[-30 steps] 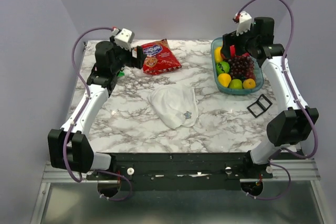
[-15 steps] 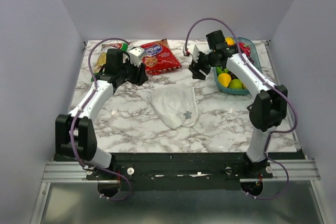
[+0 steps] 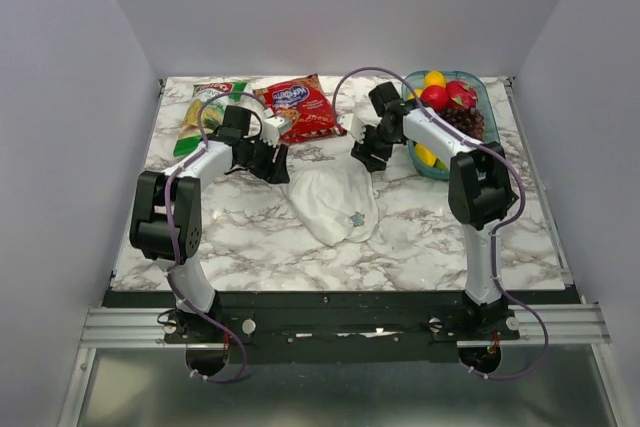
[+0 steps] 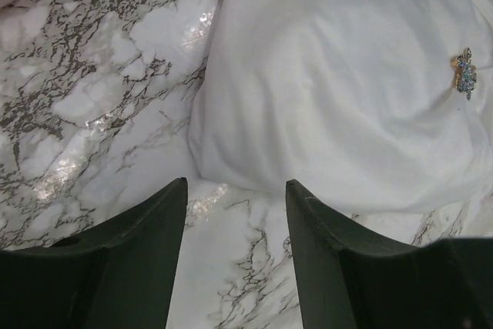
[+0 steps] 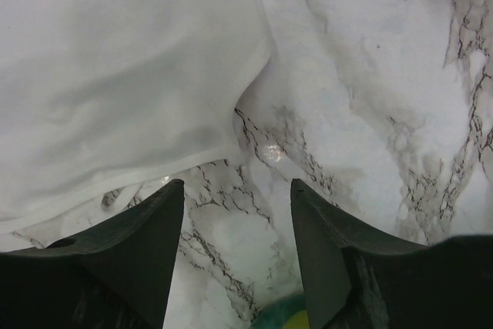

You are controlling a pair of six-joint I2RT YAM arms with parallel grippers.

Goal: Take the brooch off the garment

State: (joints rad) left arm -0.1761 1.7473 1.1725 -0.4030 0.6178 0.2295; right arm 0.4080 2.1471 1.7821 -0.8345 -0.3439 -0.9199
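Both arms have swung in from the far corners of the table and now converge on the garment at its middle.

Left gripper: poised over the garment's far-left margin, jaws part-way apart, nothing between them. Right gripper: over the far-right margin, jaws likewise part-way apart and empty (marble and a fold of white cloth show through the gap).

Brooch: a tiny bluish star, pinned on the garment's near-right part, well apart from both grippers.

Hazards, as judged from this position:
- The brooch is tiny and sits flat on loose cloth, so jaws closing on it may take a pinch of fabric too, and the whole garment would lift with the pin.
- If neither gripper pins the cloth down, any pull may drag the garment across the table instead of freeing the clasp.
- The right arm reaches past the tray. A wide swing of its forearm could knock the tray or spill fruit.

Containers: the teal tray at the far right corner holds a red apple, dark grapes and yellow fruit. Part of its contents is hidden behind the right arm. Two sealed snack bags, red and green, lie along the far edge.
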